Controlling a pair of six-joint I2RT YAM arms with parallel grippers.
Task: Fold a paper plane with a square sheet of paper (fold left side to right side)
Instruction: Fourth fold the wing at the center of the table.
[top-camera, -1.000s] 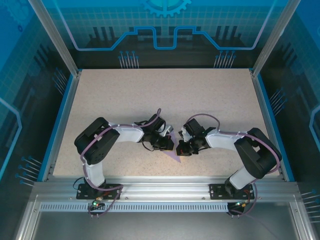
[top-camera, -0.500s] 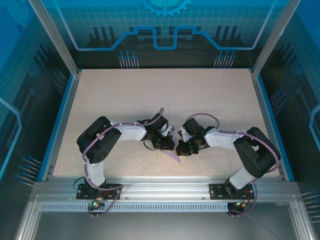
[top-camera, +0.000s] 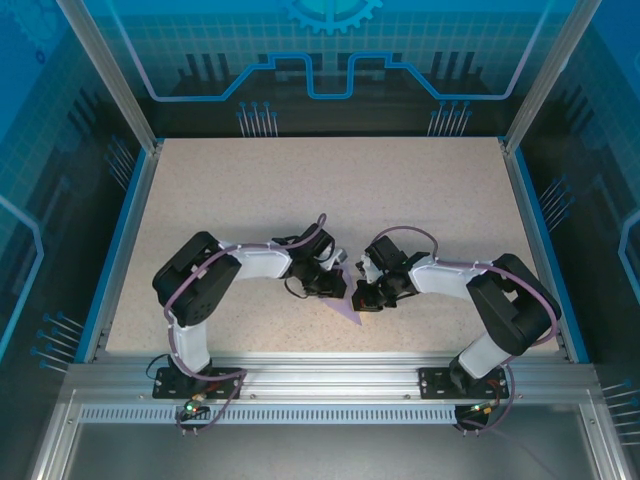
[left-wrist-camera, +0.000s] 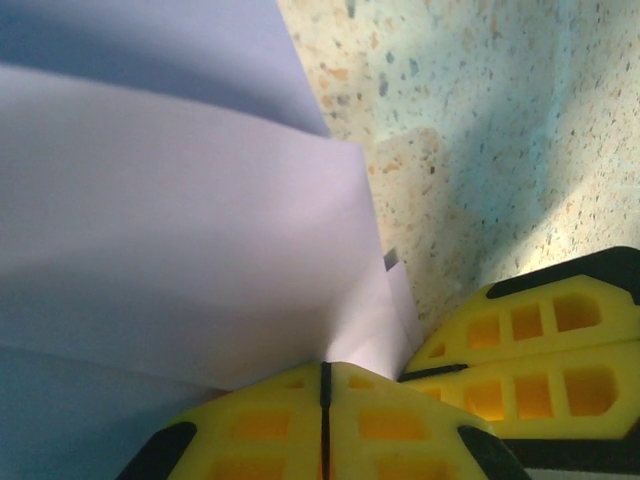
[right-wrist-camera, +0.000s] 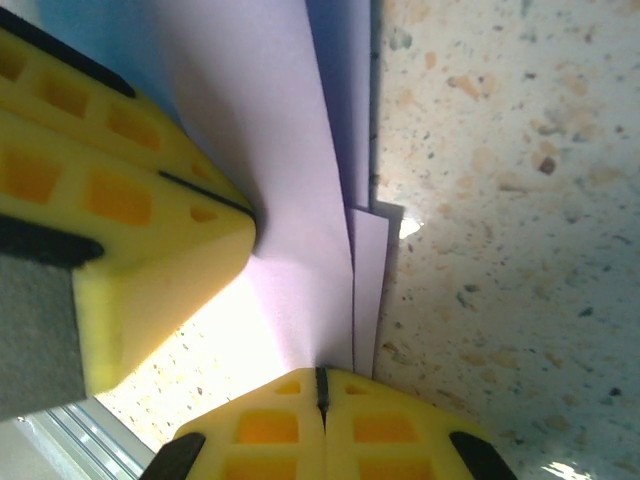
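**Surroundings**
- Enclosure: blue-lit panels (top-camera: 320, 60) with circuit-style line art across the top and both sides of the overhead view.
- Table (top-camera: 320, 190): speckled beige top with a blue border. An aluminium rail (top-camera: 320, 372) runs along the bottom edge.
- Sheet of paper (top-camera: 348, 308): lavender, folded into layers, low in the centre of the overhead view between the two wrists. A pointed corner aims at the bottom edge. In the left wrist view it spreads across the left half. In the right wrist view its stacked edges run down the middle, against the speckled top on the right.
- Obstruction: the two claws crowd the same corner of the sheet, nearly touching, and cover most of it from above.

**Claws**
- Left gripper (left-wrist-camera: 323, 375): yellow fingers clenched, seam closed to a thin line, and the paper's lower edge runs into that seam, pinched. The other claw's yellow fingers (left-wrist-camera: 540, 340) sit at lower right, just beside it.
- Right gripper (right-wrist-camera: 320, 380): fingers clenched, and the layered paper edges enter the seam, pinched. The left claw's fingers (right-wrist-camera: 110, 190) press against the sheet at the left of this frame.

**Arms**
- Left arm (top-camera: 250, 265): base at lower left, elbow raised at the left, forearm reaching right to the centre.
- Right arm (top-camera: 450, 275): base at lower right, elbow raised at the right, forearm reaching left, mirroring the first.
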